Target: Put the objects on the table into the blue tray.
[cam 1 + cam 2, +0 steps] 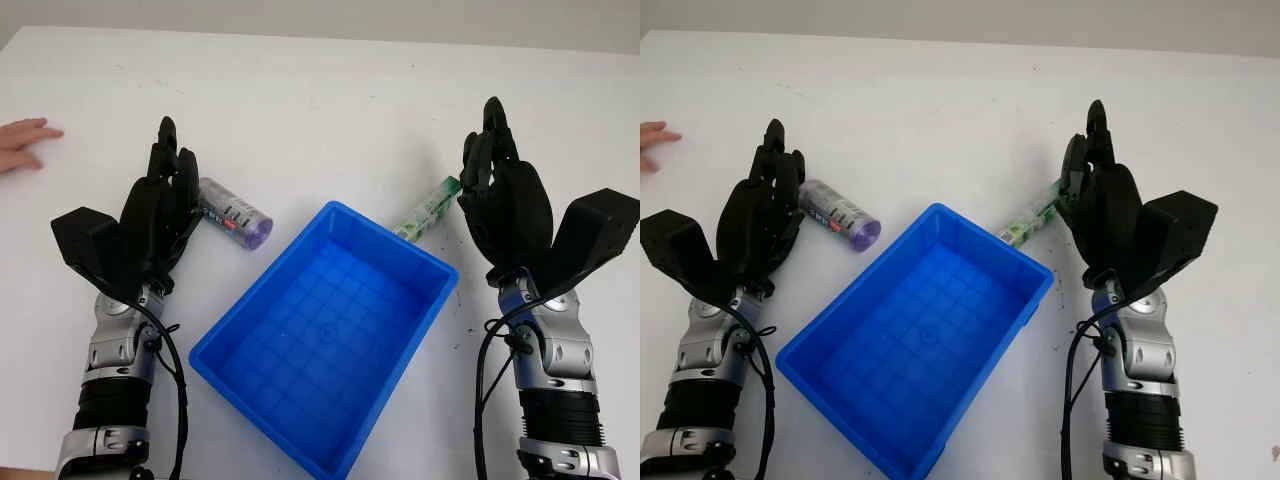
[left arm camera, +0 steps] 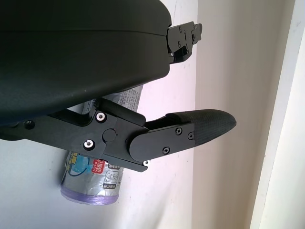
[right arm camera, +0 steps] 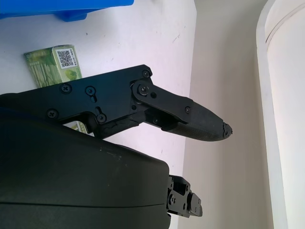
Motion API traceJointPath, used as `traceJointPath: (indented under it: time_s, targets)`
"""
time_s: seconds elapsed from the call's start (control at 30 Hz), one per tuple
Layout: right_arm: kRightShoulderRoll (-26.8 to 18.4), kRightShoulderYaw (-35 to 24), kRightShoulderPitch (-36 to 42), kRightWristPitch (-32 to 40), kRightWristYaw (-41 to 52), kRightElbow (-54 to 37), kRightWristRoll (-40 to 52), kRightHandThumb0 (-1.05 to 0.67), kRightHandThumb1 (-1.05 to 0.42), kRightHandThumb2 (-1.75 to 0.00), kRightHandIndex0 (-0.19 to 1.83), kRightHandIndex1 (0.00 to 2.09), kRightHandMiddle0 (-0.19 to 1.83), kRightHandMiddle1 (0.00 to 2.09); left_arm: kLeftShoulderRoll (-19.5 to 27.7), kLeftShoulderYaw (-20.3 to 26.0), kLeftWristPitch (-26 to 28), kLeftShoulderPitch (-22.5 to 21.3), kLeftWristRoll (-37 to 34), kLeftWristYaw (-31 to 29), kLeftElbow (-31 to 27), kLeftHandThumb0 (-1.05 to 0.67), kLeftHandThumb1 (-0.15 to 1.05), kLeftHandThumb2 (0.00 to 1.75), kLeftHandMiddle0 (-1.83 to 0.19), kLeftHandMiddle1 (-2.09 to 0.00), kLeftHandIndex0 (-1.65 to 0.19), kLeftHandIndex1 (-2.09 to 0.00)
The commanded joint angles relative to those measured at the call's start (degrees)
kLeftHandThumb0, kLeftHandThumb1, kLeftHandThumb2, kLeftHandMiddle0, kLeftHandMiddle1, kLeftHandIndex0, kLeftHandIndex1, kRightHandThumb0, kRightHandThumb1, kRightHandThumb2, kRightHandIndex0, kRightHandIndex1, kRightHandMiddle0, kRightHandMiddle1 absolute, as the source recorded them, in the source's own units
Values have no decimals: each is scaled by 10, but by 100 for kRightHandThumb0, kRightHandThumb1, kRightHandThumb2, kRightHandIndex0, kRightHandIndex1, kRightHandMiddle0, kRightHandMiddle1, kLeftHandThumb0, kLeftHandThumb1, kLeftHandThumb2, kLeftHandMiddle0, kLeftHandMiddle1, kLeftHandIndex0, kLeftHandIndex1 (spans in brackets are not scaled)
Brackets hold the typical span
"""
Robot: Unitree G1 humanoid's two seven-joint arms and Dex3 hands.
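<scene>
Head views: blue tray holds nothing; purple-capped roll beside the open left hand, green packet beside the open right hand. Wrist views: roll and packet on the table, ungrasped; both transfers remain

Person's hand on white table

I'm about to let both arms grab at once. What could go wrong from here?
The silver roll with the purple end lies on its side beside the open left hand; a nudge might roll it away. The green packet lies close to the blue tray rim, so the open right hand could bump the tray. A person's hand rests on the table nearby.
</scene>
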Motion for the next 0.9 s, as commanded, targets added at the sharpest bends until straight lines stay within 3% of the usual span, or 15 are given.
traceJointPath:
  time_s: [0.0, 0.23, 0.33, 0.43, 0.5, 0.53, 0.57, 0.63, 0.77, 0.87]
  targets:
    - [0, -4, -2, -9, 2, 1, 1, -73, -105, -74, -19, 0, -19, 0, 3, 1, -5, 1, 2, 0, -3, -71, 105, 61, 19, -2, 19, -1]
    - [-13, -6, -12, 0, 15, 11, 3, -71, -105, -73, -19, 0, -19, 0, 5, 2, 2, -7, -3, -5, 1, -71, 105, 61, 19, 0, 19, -1]
    - [-42, -13, -23, 12, 26, -3, -2, -71, -105, -68, -19, 0, -19, 0, 4, 5, 1, -9, -7, -8, 6, -70, 105, 60, 19, 0, 19, -1]
    - [-104, -18, -58, 22, 49, -19, -22, -61, -105, -49, -14, 4, -15, 3, 5, 6, 0, -9, -8, -10, 6, -70, 105, 60, 19, 0, 19, -1]
    - [-159, -10, -80, 17, 62, -27, -66, -56, -105, -23, 4, 13, 1, 14, 5, 7, -1, -9, -11, -14, 6, -70, 105, 60, 19, 0, 19, -1]
    - [-189, -3, -92, 12, 73, -29, -89, -51, -102, -15, 11, 16, 3, 25, 5, 7, -2, -10, -12, -16, 7, -70, 105, 60, 19, 0, 19, 0]
    - [-216, 4, -106, 12, 87, -30, -108, -47, -95, -8, 18, 20, -1, 52, 5, 7, -3, -10, -11, -16, 8, -70, 105, 60, 19, 0, 19, 0]
    - [-266, 26, -134, 16, 117, -33, -149, -43, -86, -4, 26, 24, -1, 73, 5, 6, -6, -11, -9, -17, 10, -70, 105, 61, 19, 0, 19, 0]
    - [-339, 78, -180, -63, 167, 6, -234, -39, -71, -3, 33, 26, 10, 74, 6, 5, -9, -11, -4, -13, 11, -71, 105, 62, 19, 0, 19, 0]
    - [-372, 120, -203, -106, 192, 23, -301, -44, -68, -5, 35, 22, 19, 58, 6, 6, -7, -12, -5, -11, 7, -71, 105, 62, 19, 0, 19, 0]
